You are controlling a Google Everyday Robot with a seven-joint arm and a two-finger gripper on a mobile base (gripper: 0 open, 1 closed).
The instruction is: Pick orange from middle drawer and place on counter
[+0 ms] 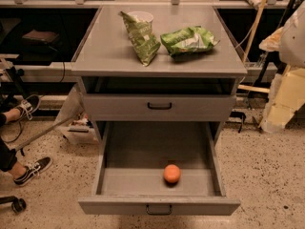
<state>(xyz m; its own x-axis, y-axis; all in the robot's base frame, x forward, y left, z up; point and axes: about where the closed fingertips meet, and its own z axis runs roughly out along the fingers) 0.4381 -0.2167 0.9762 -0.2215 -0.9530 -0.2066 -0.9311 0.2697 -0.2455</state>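
The orange point(172, 173) lies on the floor of the middle drawer point(158, 205), near its front and slightly right of centre. This drawer is pulled fully open and has a small dark bar handle on its front panel. The similar grey drawer above it point(159, 106) is shut. The counter point(109, 51) is the grey cabinet top. My gripper is in view. A pale rounded shape point(293, 35) at the right edge may be part of my arm.
Two green snack bags point(141, 36) point(188, 41) and a white cup point(142, 17) sit on the counter's middle and back. A person's feet in sneakers point(32, 169) are at the left. Yellow and white clutter point(286, 99) stands at the right. The floor is speckled.
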